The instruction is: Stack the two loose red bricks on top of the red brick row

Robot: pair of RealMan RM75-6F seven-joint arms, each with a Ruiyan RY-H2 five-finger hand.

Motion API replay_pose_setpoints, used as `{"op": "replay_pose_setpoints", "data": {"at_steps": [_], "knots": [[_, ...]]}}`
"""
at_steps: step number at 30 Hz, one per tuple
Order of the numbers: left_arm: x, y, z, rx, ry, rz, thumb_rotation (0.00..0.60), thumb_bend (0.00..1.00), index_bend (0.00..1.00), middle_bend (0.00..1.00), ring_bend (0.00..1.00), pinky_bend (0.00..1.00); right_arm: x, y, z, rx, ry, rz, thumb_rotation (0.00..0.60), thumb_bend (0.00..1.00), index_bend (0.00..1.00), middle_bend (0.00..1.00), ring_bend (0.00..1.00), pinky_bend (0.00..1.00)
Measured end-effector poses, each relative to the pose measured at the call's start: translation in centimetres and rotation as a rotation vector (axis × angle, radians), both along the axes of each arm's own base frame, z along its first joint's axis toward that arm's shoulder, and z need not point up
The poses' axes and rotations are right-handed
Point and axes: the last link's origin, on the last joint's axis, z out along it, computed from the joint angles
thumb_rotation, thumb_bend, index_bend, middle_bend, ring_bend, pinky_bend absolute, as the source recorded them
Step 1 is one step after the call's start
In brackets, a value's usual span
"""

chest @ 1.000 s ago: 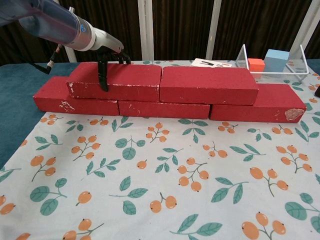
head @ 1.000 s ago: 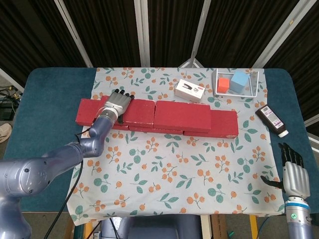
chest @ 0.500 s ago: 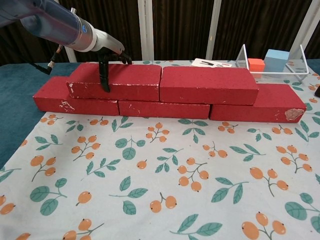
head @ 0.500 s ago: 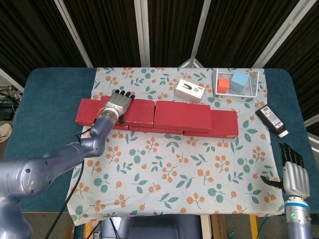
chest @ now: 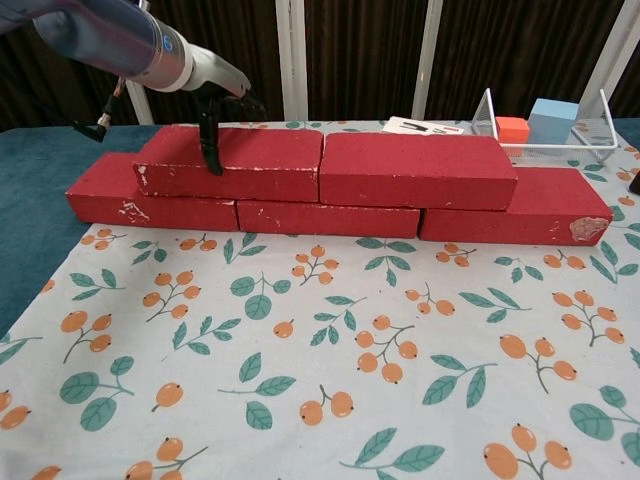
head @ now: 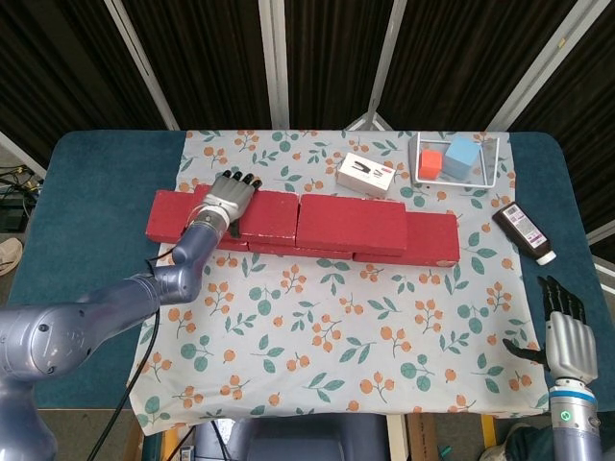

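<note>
While our left hand (head: 229, 198) is resting over the left upper brick (chest: 232, 163), fingers spread and thumb hanging at its front face, apparently gripping nothing, we are risking dragging it off the red brick row (chest: 330, 215). Our right hand (head: 567, 338) is waiting open, well apart. White box (head: 367, 175) and wire basket (head: 496, 165) are standing behind, bottle lying to the right, not blocking.

The left arm (head: 115, 307) reaches forward and inward, its hand (head: 227, 197) palm down with fingers (head: 240, 181) spread and thumb (chest: 209, 150) hanging straight down. The right hand (head: 563, 331) hangs low at the near right edge, nearly level, its fingers apart, holding nothing.
</note>
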Motion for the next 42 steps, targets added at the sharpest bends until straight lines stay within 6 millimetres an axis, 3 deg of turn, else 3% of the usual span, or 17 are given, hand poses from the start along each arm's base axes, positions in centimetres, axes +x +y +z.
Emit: {"op": "replay_pose_setpoints", "data": {"at_steps": [7,12,17,23,26,35,42], "knots": [[0.7,-0.1,3.6,0.055,-0.050,0.000,0.600,0.00,0.00,0.00,0.00,0.06,0.0,0.0,-0.1,0.004,0.002,0.000,0.600,0.08,0.00,0.00,0.00,0.00],[-0.9,-0.7,7.3,0.091,-0.051,0.036,0.600,0.00,0.01,0.02,0.00,0.05,0.1,0.1,0.0,-0.004,-0.003,0.002,0.600,0.08,0.00,0.00,0.00,0.00],[-3.2,-1.7,9.3,0.089,-0.047,0.055,0.600,0.00,0.11,0.09,0.00,0.05,0.2,0.1,-0.1,-0.003,-0.003,0.003,0.600,0.08,0.00,0.00,0.00,0.00],[-7.1,-2.9,9.9,0.066,-0.007,0.101,0.600,0.00,0.20,0.09,0.00,0.05,0.4,0.1,-0.3,0.005,-0.005,0.006,0.600,0.08,0.00,0.00,0.00,0.00],[-8.1,-3.0,9.8,0.059,-0.001,0.126,0.600,0.00,0.22,0.09,0.00,0.05,0.4,0.2,-0.3,0.002,-0.005,0.005,0.600,0.08,0.00,0.00,0.00,0.00],[-10.5,-2.8,9.3,0.062,0.011,0.172,0.600,0.00,0.23,0.09,0.00,0.05,0.3,0.2,-0.3,-0.007,-0.008,-0.002,0.600,0.08,0.00,0.00,0.00,0.00],[-11.2,-2.8,8.4,0.043,0.025,0.175,0.600,0.00,0.22,0.09,0.00,0.05,0.4,0.1,-0.4,-0.007,-0.010,-0.002,0.600,0.08,0.00,0.00,0.00,0.00]]}}
